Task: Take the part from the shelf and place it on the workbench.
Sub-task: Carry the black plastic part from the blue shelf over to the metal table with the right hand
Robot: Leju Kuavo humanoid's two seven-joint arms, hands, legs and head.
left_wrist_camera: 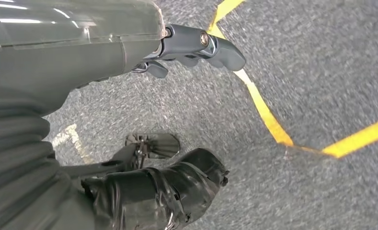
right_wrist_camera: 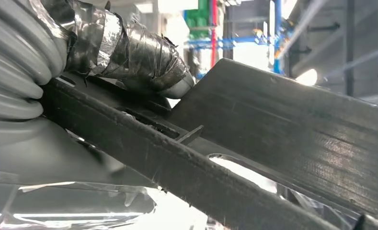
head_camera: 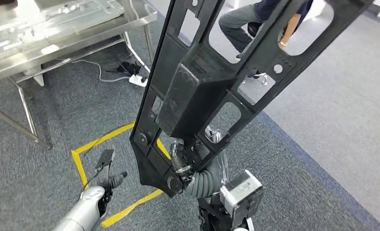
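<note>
Right hand [head_camera: 185, 168] has the part: a long black plastic frame panel with cut-out windows and a raised box section [head_camera: 202, 82]. Fingers are clenched on its lower end, and the right wrist view shows the tape-wrapped fingers [right_wrist_camera: 129, 52] pressed over the panel's edge [right_wrist_camera: 254, 143]. The part is in the air, nothing under it but grey carpet [head_camera: 332, 125]. Its long axis runs from the hand up and away toward the top of the head view, leaning slightly right. All the length sits beyond the grip, so it's a one-end cantilever hold, and my guess is it will want to swing or twist in the fingers. Left hand [head_camera: 106, 180] hangs low at the robot's left over the yellow floor tape [head_camera: 94, 144], holding nothing. Fingers look loosely spread, with the thumb [left_wrist_camera: 201, 45] apart from the darker fingers [left_wrist_camera: 153, 189] in the left wrist view. It is well apart from the part and not supporting it. The steel-framed table with a shiny metal top [head_camera: 72, 33] is ahead and to the left, likely the workbench but I can't confirm. So the set-down lies left of the part's current line, and the far end has to clear the table edge first. A seated person [head_camera: 255, 19] is behind the part, upper right. Pickup looks done and placement is pending.
</note>
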